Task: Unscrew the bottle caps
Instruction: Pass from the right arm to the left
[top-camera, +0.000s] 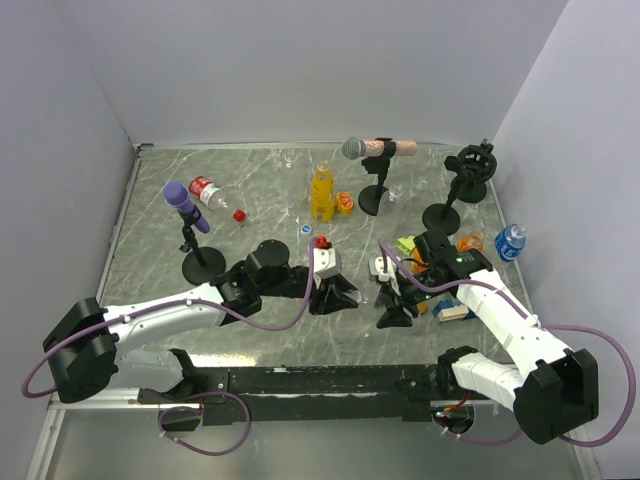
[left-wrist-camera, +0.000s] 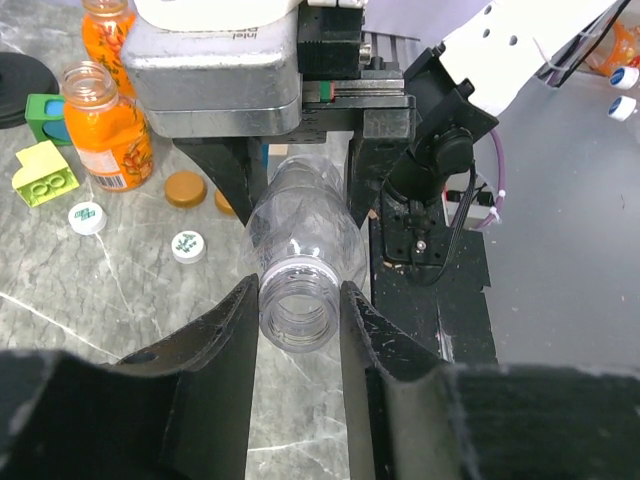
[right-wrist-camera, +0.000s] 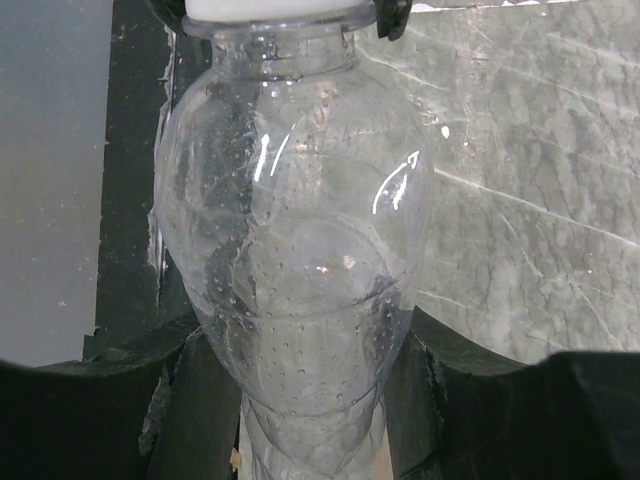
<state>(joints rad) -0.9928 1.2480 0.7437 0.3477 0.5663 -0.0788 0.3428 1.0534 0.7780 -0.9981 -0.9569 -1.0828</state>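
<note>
Marbled tabletop (top-camera: 250, 180), near edge: right gripper (left-wrist-camera: 303, 190) clamps the clear bottle (right-wrist-camera: 300, 250), bracing it, while left gripper (left-wrist-camera: 300, 310) pinches its uncapped-looking neck.

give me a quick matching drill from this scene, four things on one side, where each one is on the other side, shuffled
Things:
1. clear bottle
2. red cap
3. yellow-orange juice bottle
4. blue-labelled bottle

Places:
a. far right edge of the scene
b. gripped at its neck and its body
c. loose at left, beside the lying red-labelled bottle
d. standing at the back, middle

Pairs: 1-b, 2-c, 3-d, 4-a
</note>
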